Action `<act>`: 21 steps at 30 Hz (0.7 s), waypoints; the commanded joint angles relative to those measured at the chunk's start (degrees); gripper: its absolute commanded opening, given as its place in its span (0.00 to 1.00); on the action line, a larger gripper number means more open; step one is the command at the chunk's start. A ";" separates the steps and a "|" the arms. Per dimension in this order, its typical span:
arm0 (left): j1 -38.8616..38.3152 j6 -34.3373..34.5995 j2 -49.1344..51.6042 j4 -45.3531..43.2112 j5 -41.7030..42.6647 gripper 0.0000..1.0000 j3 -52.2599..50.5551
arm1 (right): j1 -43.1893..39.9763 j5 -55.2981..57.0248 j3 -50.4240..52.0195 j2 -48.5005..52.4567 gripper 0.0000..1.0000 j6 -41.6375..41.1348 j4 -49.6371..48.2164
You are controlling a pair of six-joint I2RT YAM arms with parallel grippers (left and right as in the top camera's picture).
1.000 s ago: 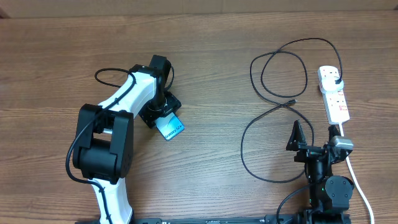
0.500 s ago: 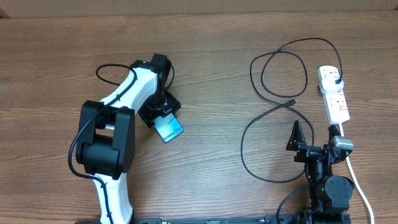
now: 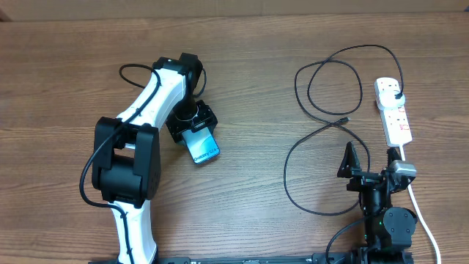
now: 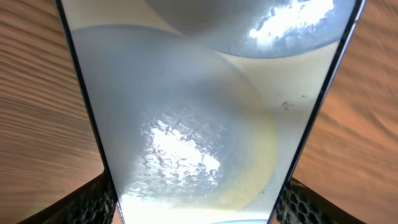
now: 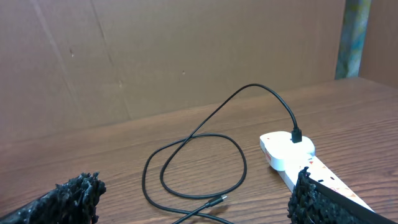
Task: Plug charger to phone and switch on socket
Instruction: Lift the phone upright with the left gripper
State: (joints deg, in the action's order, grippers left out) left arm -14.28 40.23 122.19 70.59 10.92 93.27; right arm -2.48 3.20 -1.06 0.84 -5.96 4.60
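Note:
My left gripper [image 3: 196,132] is shut on the phone [image 3: 201,147], a slim blue-screened slab left of the table's middle. In the left wrist view the phone [image 4: 199,112] fills the frame between my two fingers. The charger [image 3: 322,110] lies in black loops at the right; its connector tip [image 3: 344,119] rests free on the wood and its black plug [image 3: 396,94] sits in the socket [image 3: 393,111], a white power strip at the far right. My right gripper [image 3: 368,158] is open and empty, near the front edge, below the loops. The right wrist view shows the cable [image 5: 205,162], the tip [image 5: 217,200] and the socket [image 5: 292,155].
The socket's thick white cord [image 3: 421,213] runs down the right side past my right arm's base [image 3: 385,220]. My left arm [image 3: 139,132] stretches from the front edge up over the left half of the table. A brown cardboard wall [image 5: 174,56] stands behind the table.
My left gripper has shifted slightly right with the phone in it, and the left arm has swung a little. The right arm, charger and socket have not moved.

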 commanded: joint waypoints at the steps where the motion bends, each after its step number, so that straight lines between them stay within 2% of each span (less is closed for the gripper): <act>1: -0.26 -7.34 0.15 1.20 8.87 0.77 2.16 | 0.17 0.11 0.63 -0.61 1.00 0.46 -0.22; 6: -0.26 -11.69 0.15 1.51 16.72 0.77 2.14 | 0.17 0.09 0.63 -0.61 1.00 0.46 -0.22; 10: -0.26 -16.41 0.15 1.66 25.31 0.78 2.14 | 0.17 0.11 0.63 -0.61 1.00 0.46 -0.22; 11: -0.26 -18.36 0.15 2.25 29.73 0.77 2.14 | 0.17 0.11 0.61 -0.61 1.00 0.48 -0.22; 16: -0.26 -19.87 0.15 3.78 33.92 0.77 2.14 | 0.17 0.11 0.61 -0.61 1.00 0.46 -0.22; 21: -0.26 -23.04 0.15 5.70 41.99 0.77 2.14 | 0.17 0.11 0.63 -0.61 1.00 0.46 -0.22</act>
State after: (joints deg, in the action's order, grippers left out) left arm -14.28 21.23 122.19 75.20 42.89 93.86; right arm -2.48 3.22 -1.06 0.84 -5.91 4.58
